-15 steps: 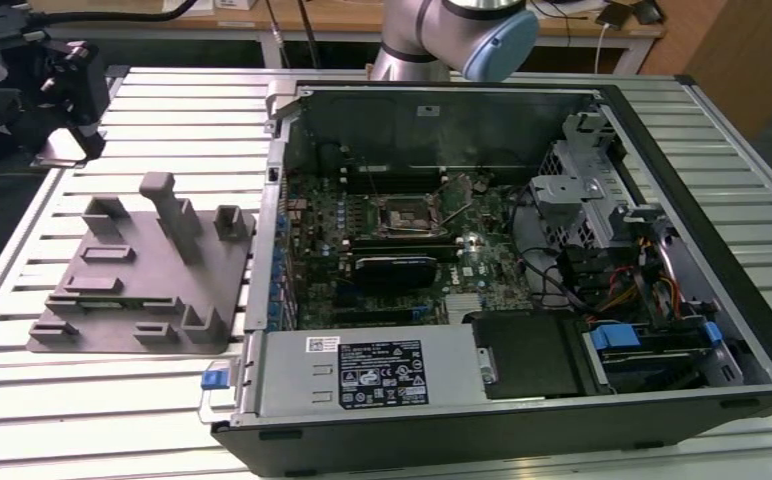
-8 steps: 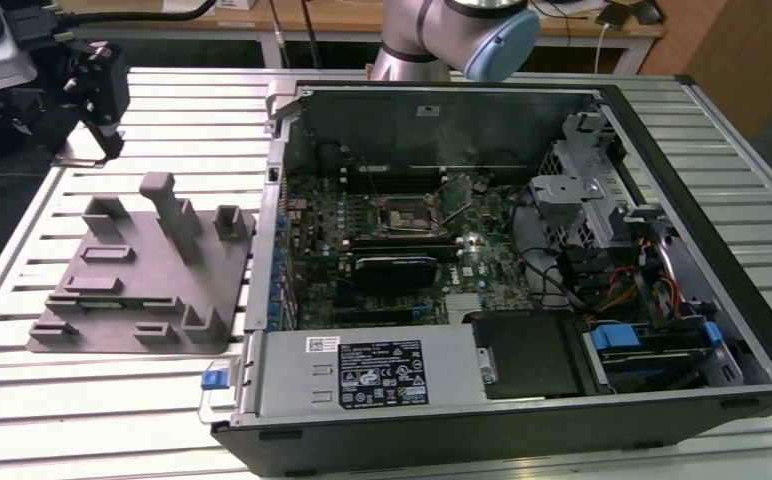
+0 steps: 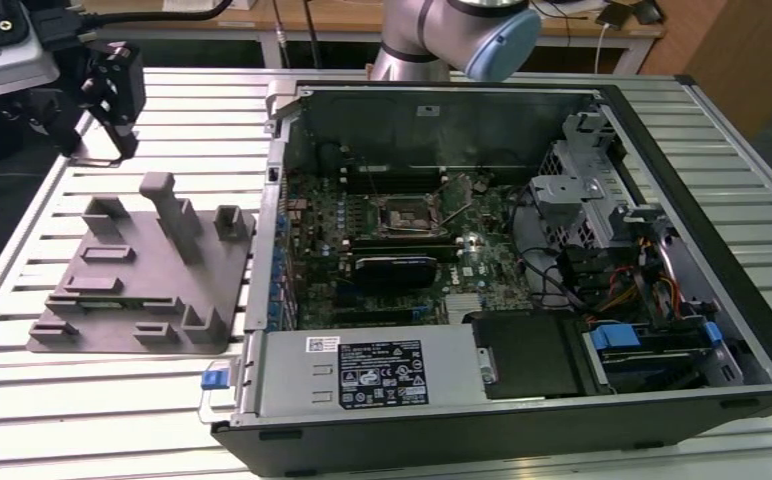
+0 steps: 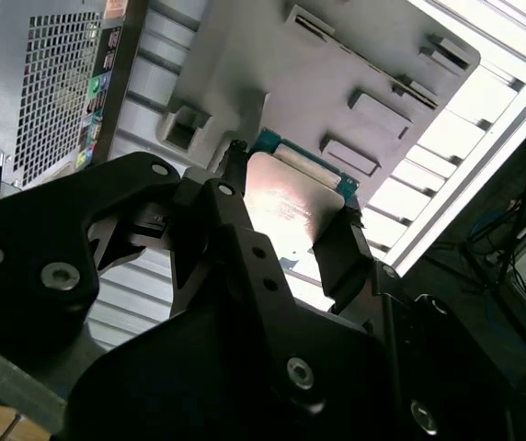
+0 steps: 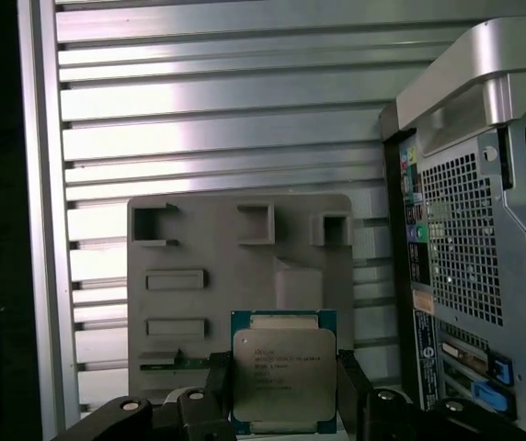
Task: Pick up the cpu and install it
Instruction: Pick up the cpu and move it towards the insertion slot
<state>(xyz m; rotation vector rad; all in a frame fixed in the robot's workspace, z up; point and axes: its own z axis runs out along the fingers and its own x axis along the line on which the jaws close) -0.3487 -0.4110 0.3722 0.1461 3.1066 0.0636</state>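
As the black metal two-finger gripper [image 5: 282, 366] pinches it by two opposite edges, the flat square cpu [image 5: 284, 381], with a dull silver lid and thin green rim, shows its lid to the first wrist view. It's near-square, with no clear long axis. Behind it sit the grey moulded plastic fixture block [image 5: 245, 276] and the ribbed aluminium table [image 5: 226, 119], with the open black computer case [image 3: 706, 300] beside them.

I have the gripper [image 3: 103, 140] out at the exterior view's far left, pointing down. Its jaws clamp the cpu [image 5: 283, 367] by opposite edges.
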